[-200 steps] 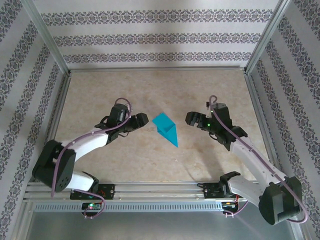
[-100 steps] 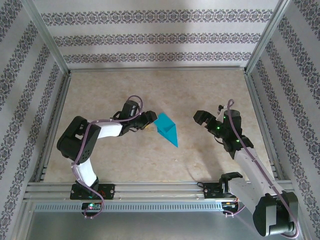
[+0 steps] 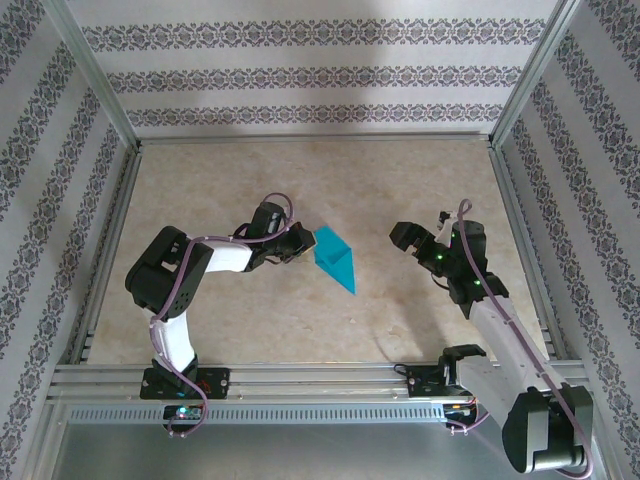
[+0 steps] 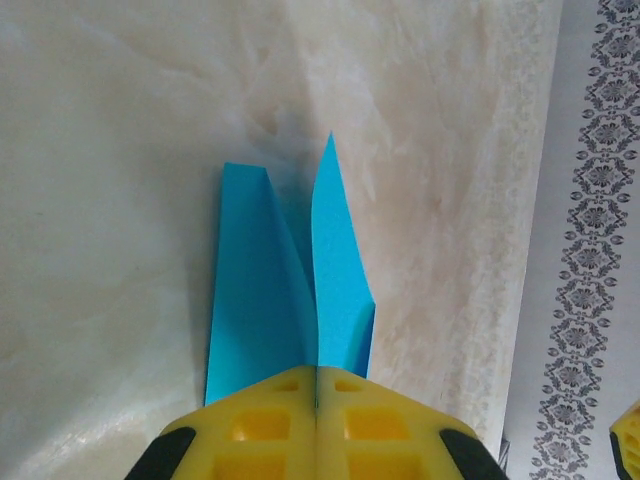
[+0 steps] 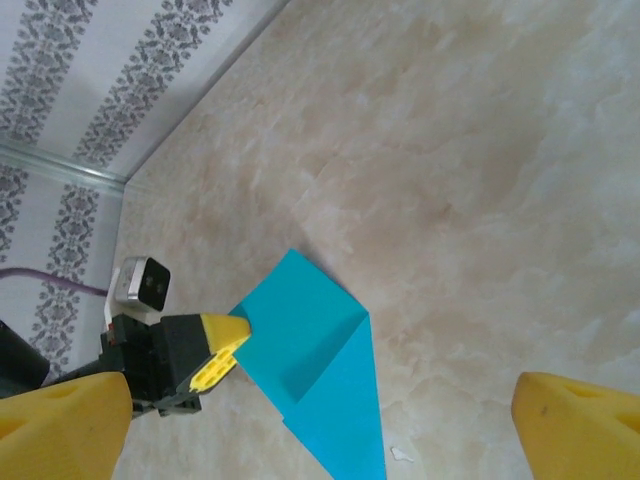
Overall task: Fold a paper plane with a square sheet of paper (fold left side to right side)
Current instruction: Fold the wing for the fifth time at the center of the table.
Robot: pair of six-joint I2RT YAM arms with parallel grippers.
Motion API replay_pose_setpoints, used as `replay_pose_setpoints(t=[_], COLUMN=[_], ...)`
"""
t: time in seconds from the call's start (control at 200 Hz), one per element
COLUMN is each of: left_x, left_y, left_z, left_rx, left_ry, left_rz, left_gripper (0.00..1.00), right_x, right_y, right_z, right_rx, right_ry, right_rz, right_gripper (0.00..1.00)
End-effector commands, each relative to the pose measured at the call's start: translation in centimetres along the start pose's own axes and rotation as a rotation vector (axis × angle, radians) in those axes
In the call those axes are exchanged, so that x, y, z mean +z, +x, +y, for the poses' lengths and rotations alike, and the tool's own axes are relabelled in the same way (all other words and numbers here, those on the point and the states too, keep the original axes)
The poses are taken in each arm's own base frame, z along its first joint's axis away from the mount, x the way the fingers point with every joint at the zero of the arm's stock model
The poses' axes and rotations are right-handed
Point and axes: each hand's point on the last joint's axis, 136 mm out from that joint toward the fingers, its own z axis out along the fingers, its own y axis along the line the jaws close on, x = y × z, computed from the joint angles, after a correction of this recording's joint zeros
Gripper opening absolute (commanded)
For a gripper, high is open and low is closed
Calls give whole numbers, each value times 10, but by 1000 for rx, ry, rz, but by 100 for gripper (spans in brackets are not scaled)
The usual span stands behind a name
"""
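Note:
The teal-blue paper (image 3: 336,258) lies mid-table, folded into a narrow pointed dart with its tip toward the near edge. My left gripper (image 3: 302,244) is shut on the paper's wide left end. In the left wrist view the yellow fingers (image 4: 270,420) meet on the centre crease, and the paper (image 4: 258,300) rises as two flaps on either side. My right gripper (image 3: 408,237) stands open to the right of the paper, apart from it. In the right wrist view, the paper (image 5: 325,345) and the left gripper (image 5: 222,350) lie between the right gripper's (image 5: 322,400) wide-spread fingers.
A beige marbled table (image 3: 300,180) is boxed in by aluminium rails (image 3: 310,140) and patterned walls. A tiny white scrap (image 5: 400,453) lies beside the paper's point. Bare table surface stretches behind and in front of the paper.
My left gripper moved right to the paper and took hold of its left end, with the arm's elbow swinging up. My right gripper drew back to the right, away from the paper.

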Motion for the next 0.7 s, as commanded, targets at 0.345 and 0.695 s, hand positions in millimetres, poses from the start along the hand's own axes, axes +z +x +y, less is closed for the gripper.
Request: replay_pose_setpoints(t=[0.345, 0.695], left_x=[-76, -84], left_y=[38, 53], left_z=[-94, -100], left_rx=[295, 302], left_ry=[460, 525], left_rz=[157, 237], left_gripper=[0, 0], right_x=[23, 49], right_y=[49, 88], right_z=[61, 81], right_rx=[-185, -188], right_ry=[-416, -537], right_rz=[410, 598], right_gripper=[98, 94])
